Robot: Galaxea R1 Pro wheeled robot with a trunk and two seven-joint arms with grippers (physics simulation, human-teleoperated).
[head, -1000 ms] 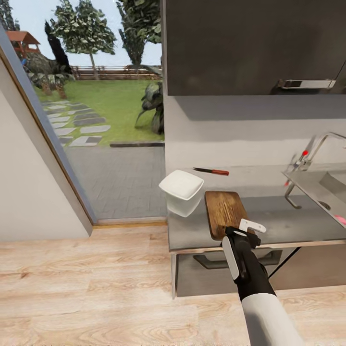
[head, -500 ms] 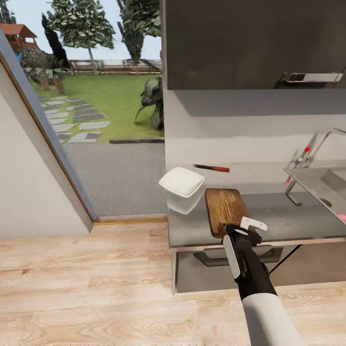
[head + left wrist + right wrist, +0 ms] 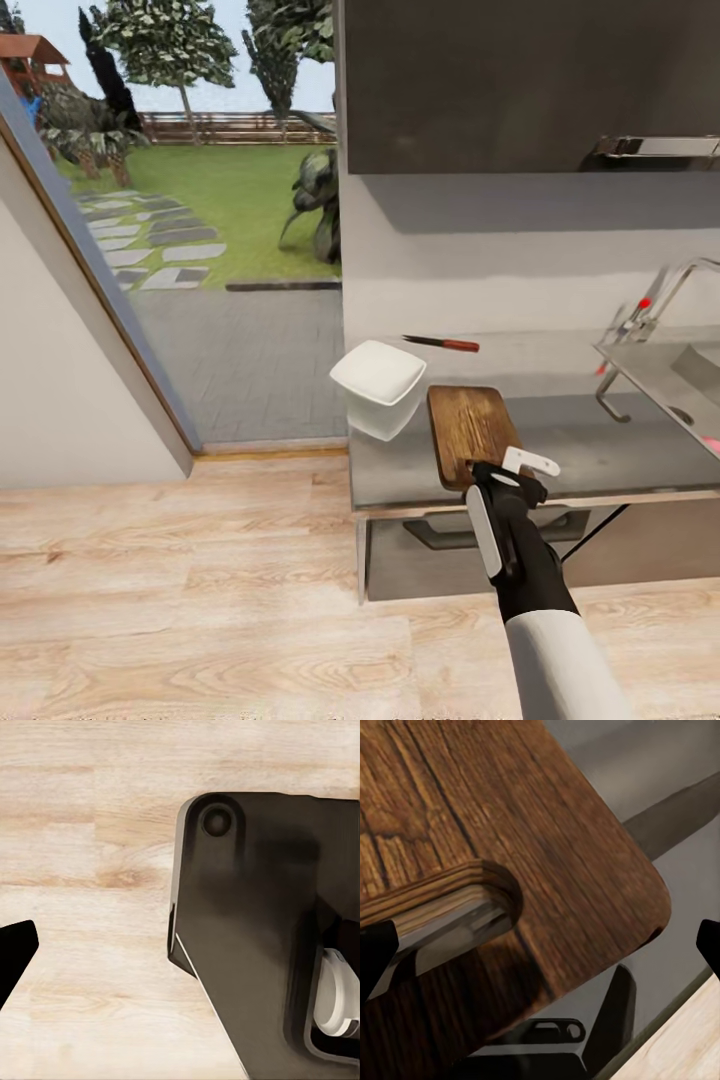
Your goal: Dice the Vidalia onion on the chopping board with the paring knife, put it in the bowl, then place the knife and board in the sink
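Here the right hand [image 3: 515, 468] is hovering spread over the near end of the chopping board [image 3: 470, 430], beside its slot handle, probably to grip it. The board is lying by the surface's [image 3: 600, 455] front edge, the white bowl [image 3: 378, 388] overhanging the left edge, the paring knife [image 3: 441, 344] near the back. I cannot tell the left hand's state

Wood floor [image 3: 200, 600], dark wall cabinet [image 3: 520, 90], garden lawn [image 3: 220, 200].
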